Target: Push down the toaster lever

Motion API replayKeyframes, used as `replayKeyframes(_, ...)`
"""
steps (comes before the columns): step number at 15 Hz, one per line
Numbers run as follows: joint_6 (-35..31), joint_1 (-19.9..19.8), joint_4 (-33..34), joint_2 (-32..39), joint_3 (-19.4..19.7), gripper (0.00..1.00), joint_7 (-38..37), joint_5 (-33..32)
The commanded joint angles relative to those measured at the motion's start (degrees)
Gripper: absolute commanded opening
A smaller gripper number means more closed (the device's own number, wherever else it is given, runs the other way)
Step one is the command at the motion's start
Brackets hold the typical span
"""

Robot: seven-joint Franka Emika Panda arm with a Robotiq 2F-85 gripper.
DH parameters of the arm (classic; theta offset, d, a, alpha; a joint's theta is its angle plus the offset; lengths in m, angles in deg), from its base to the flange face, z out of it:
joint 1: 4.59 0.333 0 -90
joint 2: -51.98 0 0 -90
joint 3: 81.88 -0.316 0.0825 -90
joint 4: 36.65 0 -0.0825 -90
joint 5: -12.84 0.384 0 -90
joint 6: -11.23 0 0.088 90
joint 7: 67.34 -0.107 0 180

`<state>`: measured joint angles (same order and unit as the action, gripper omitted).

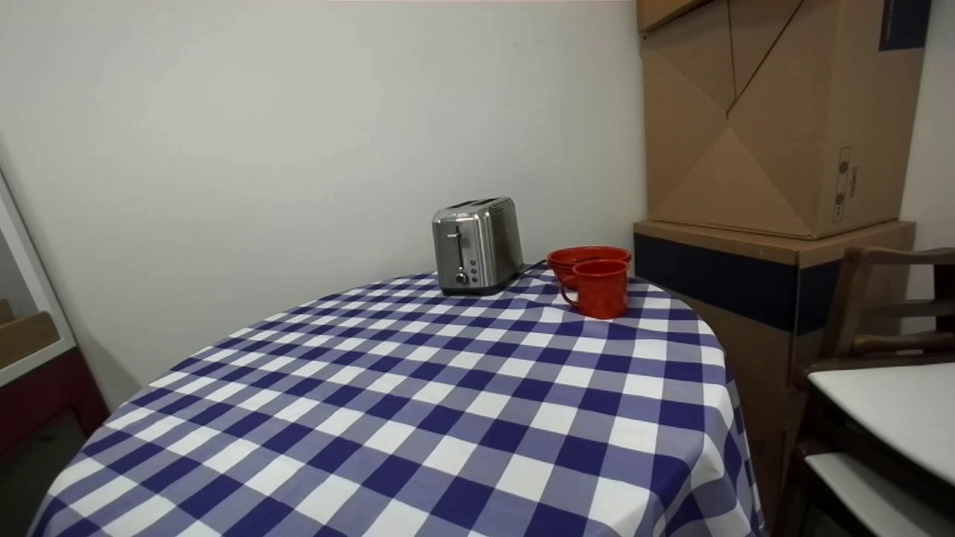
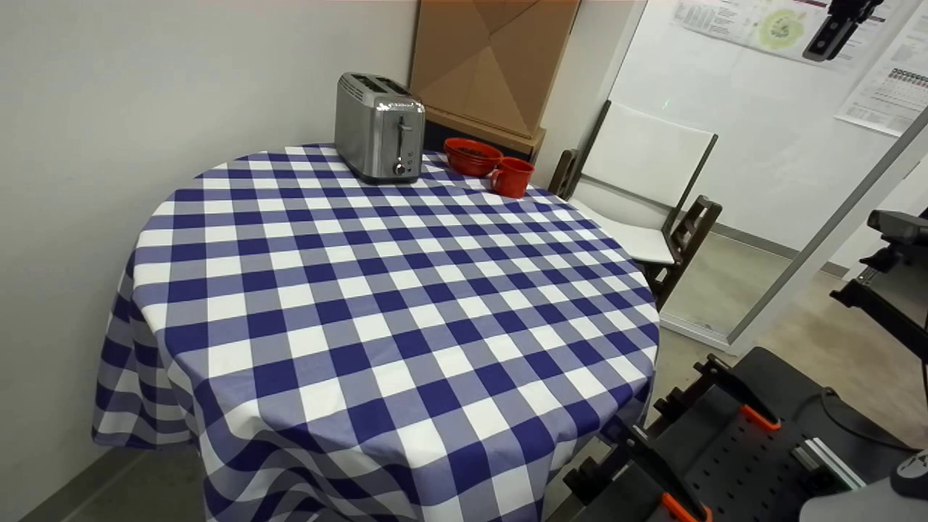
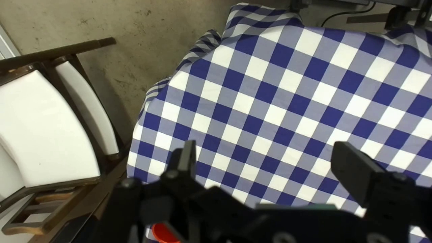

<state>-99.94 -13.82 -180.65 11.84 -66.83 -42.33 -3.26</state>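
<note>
The silver toaster (image 1: 477, 246) stands upright at the far edge of the checked table, close to the wall; it also shows in an exterior view (image 2: 377, 130). Its lever (image 1: 453, 236) is near the top of its slot, and the lever also shows high in an exterior view (image 2: 404, 128). A dial sits below the slot. My gripper (image 3: 265, 148) is open and empty, with its fingers wide apart above the tablecloth. Part of the gripper (image 2: 830, 40) shows at the top right of an exterior view, high up and well away from the toaster. The toaster is out of view in the wrist view.
A red cup (image 1: 601, 289) and red bowl (image 1: 589, 257) stand beside the toaster. A red piece (image 3: 163, 233) shows at the wrist view's lower edge. Cardboard boxes (image 1: 739, 149) stand behind the table (image 2: 391, 290). A white chair (image 2: 645, 167) stands beside it.
</note>
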Motion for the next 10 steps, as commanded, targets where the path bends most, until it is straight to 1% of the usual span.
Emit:
replayKeyframes(1,0.22,0.4,0.14,-0.04,0.28,1.0,-0.2,-0.19)
replayKeyframes(8,0.21,-0.02,0.14,0.34,-0.05,1.0,-0.85,-0.9)
replayKeyframes(10,-1.85,0.43,1.03,1.66,-0.1,1.0,-0.51,-1.68)
